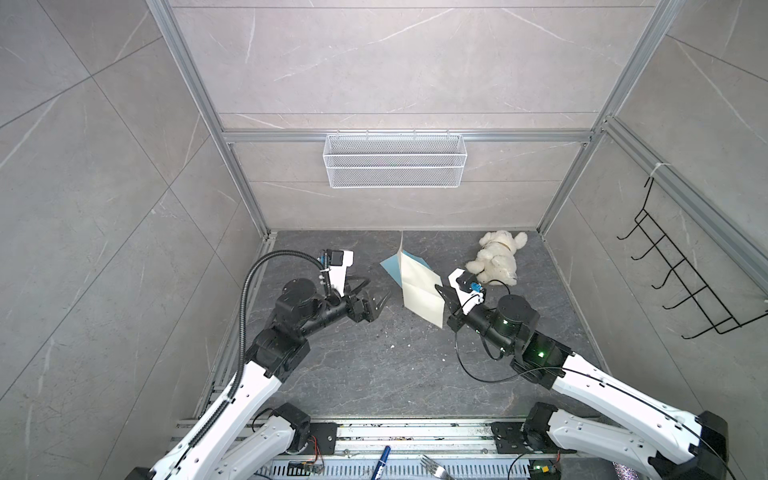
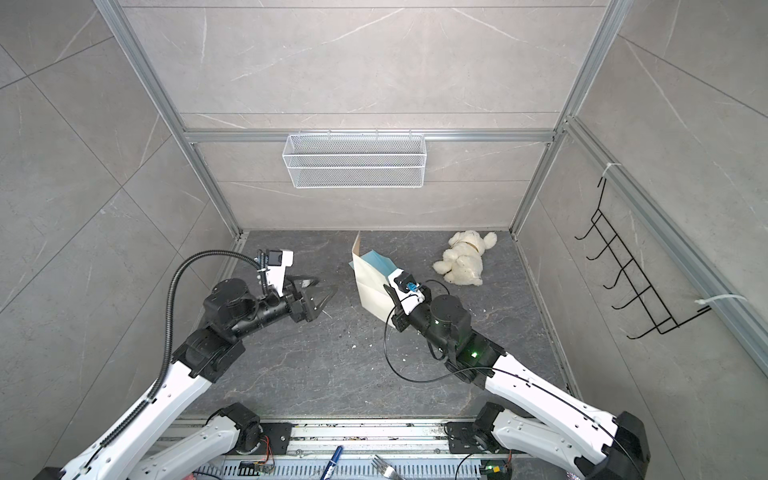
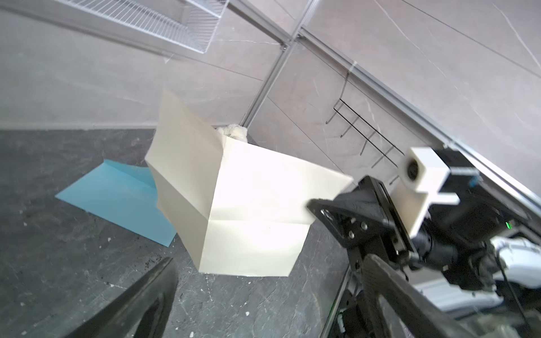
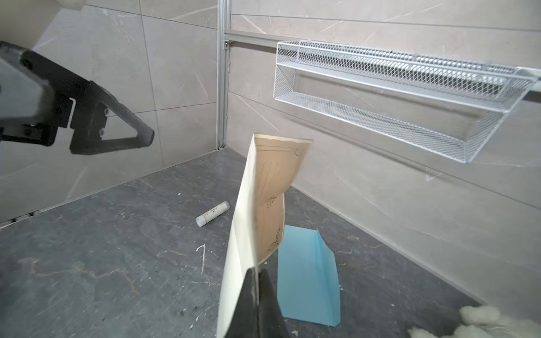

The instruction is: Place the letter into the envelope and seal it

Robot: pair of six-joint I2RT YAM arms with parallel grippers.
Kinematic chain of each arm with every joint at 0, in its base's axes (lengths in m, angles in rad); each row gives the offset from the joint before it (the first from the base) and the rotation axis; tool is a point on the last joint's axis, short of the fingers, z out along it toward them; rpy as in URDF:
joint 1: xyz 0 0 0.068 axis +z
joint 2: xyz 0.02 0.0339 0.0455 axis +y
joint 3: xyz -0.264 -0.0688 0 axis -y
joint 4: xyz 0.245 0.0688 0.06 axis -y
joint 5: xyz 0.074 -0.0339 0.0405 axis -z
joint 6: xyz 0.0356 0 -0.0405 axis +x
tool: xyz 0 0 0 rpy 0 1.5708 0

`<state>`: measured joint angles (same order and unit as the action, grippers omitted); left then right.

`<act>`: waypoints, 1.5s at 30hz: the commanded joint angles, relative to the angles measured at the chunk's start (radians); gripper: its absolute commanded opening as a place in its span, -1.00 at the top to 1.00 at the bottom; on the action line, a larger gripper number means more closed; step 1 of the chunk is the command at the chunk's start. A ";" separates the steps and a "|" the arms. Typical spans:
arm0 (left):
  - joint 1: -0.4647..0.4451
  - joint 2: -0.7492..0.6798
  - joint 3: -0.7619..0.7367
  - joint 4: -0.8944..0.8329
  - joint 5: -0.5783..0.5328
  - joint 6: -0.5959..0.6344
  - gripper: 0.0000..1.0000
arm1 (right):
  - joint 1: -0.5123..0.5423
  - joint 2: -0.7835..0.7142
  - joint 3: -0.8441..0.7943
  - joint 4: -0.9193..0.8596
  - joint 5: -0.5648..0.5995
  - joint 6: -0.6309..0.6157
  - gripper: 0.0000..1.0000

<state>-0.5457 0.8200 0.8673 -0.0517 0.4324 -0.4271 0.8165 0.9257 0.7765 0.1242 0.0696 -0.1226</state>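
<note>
The letter [image 1: 419, 291] [image 2: 370, 286], a creased beige sheet, hangs off the dark floor, bent along its folds. My right gripper [image 1: 439, 289] [image 2: 388, 289] [image 4: 257, 273] is shut on its edge. Dark flourishes show on the letter's inner face [image 4: 268, 204] in the right wrist view. The light blue envelope [image 1: 390, 268] [image 2: 376, 261] [image 3: 123, 199] [image 4: 307, 281] lies flat behind and beneath the letter, partly hidden by it. My left gripper [image 1: 380, 296] [image 2: 327, 284] [image 3: 269, 292] stands open to the left of the letter [image 3: 248, 210], holding nothing.
A white glue stick [image 4: 212, 213] lies on the floor near the left gripper. A white plush toy [image 1: 496, 257] [image 2: 463, 259] lies at the back right. A wire basket [image 1: 395, 160] hangs on the back wall, a black hook rack [image 1: 685, 282] on the right wall.
</note>
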 commanded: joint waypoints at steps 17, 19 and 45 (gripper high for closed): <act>-0.004 -0.021 -0.285 0.420 0.244 0.219 -0.99 | -0.008 -0.179 -0.041 -0.199 -0.367 -0.011 1.00; -0.005 -0.004 -0.295 0.470 0.286 0.205 -0.97 | -0.008 -0.190 -0.051 -0.188 -0.397 -0.014 1.00; -0.004 0.063 -0.340 0.660 0.428 0.155 0.60 | -0.008 -0.122 -0.084 -0.064 -0.437 -0.005 1.00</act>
<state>-0.5457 0.8894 0.5278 0.5400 0.8482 -0.2886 0.8127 0.8055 0.7090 0.0273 -0.3950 -0.1272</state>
